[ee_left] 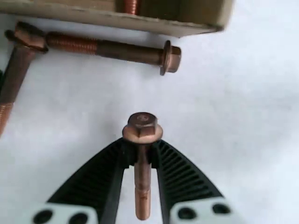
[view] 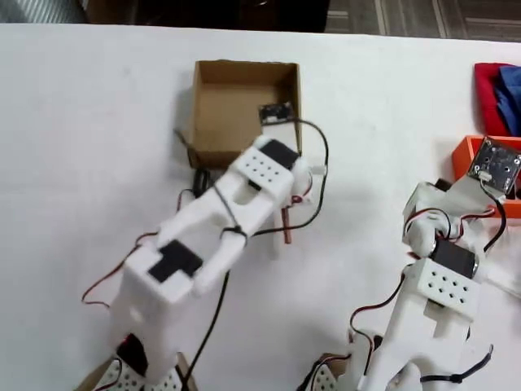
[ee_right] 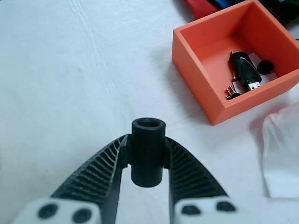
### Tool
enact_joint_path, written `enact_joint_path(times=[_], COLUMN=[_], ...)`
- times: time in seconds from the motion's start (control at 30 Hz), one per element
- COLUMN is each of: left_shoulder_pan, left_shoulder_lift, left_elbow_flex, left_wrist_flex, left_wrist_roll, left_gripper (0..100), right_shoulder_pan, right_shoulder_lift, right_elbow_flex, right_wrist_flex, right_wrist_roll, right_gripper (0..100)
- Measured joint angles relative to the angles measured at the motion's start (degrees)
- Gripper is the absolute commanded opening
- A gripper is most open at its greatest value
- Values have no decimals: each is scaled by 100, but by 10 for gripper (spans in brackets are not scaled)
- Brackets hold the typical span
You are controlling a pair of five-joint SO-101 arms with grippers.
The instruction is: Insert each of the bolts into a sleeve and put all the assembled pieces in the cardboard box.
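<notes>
Biggest thing first: the white table (view: 98, 122), with the cardboard box (view: 232, 110) sitting at the far side, just beyond your left arm. There's an orange tray (ee_right: 212, 58) over by your right arm, holding odd bits that aren't part of the job.

Your left gripper (ee_left: 141, 147) is just short of the box wall, with its jaws pinching a copper bolt (ee_left: 142, 172) on the shank right under the flanged head. That looks like the right place to hold it, since I'd guess the flange stops it sliding through. These bolts look like solid metal: stiff, heavy for their size and smooth on the plain shank, so expect one to swivel if you hold it loosely.

Your right gripper (ee_right: 147, 149) is over bare table, jaws closed around the middle of a black sleeve (ee_right: 148, 154), with the open bore facing the camera. It looks like plastic, light and rigid, so it shouldn't crush, but being round it could twist in the pads.

Two more loose bolts lie on the table beside the box, one (ee_left: 112, 49) along the wall and another (ee_left: 16, 65) touching its tip. They'll roll if you nudge them, so grab them across the shank.
</notes>
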Motion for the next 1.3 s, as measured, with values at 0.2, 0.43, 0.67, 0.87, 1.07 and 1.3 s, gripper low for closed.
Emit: enact_joint_path(times=[0.2, 0.43, 0.67, 0.87, 1.07, 1.3], left_shoulder_pan=[0, 0, -35, -88, -985, -1354], left_shoulder_lift=[-1169, -2391, -3859, -4730, -4993, -5802], left_elbow_flex=[0, 0, 0, 211, 1486, 3455], left_wrist_flex=[941, 2013, 2418, 2224, 571, -1626], left_wrist_roll=[-396, -1292, -2031, -2242, -1925, -2295], left_gripper=[41, 41, 42, 38, 26, 26], right_shoulder_pan=[0, -35, -976, -1275, -2040, -2954], right_shoulder_lift=[0, 0, -264, -1591, -3481, -5319], right_elbow_flex=[0, 0, 0, 738, 2101, 3262], right_wrist_flex=[62, 202, 888, 905, 202, -308], right_wrist_roll=[0, 0, 0, 0, 0, 0], right_gripper=[23, 23, 23, 26, 26, 25])
